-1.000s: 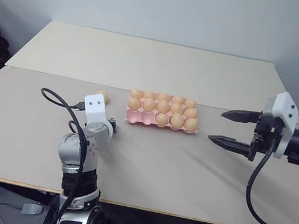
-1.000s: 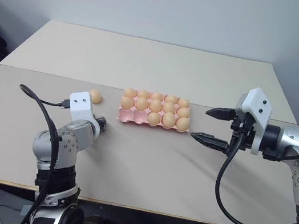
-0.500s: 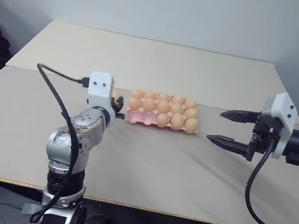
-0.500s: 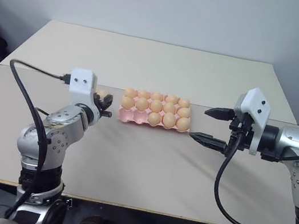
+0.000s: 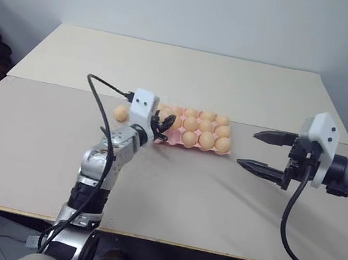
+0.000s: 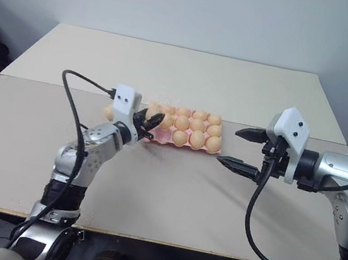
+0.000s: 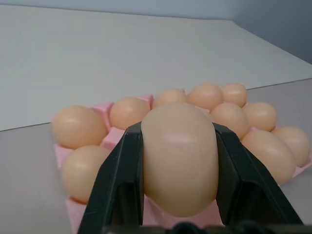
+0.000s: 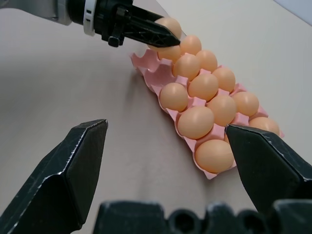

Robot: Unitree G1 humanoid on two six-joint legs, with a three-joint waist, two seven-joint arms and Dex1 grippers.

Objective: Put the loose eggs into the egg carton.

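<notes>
**Egg carried to the carton's open corner**

Egg (image 7: 179, 158) pinched in left claw (image 5: 159, 125), poised over the pink egg carton (image 5: 167, 140) at frame centre, likely for its near-left cup. One loose egg (image 5: 120, 113) sits left on worktop (image 5: 216, 198). Right claw (image 5: 266, 151) spread wide, empty, waiting clear.

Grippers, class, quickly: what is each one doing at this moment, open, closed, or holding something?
Left gripper: closed on an egg, over the left end of the egg carton.
Right gripper: open, holding nothing, right of the carton.
</notes>
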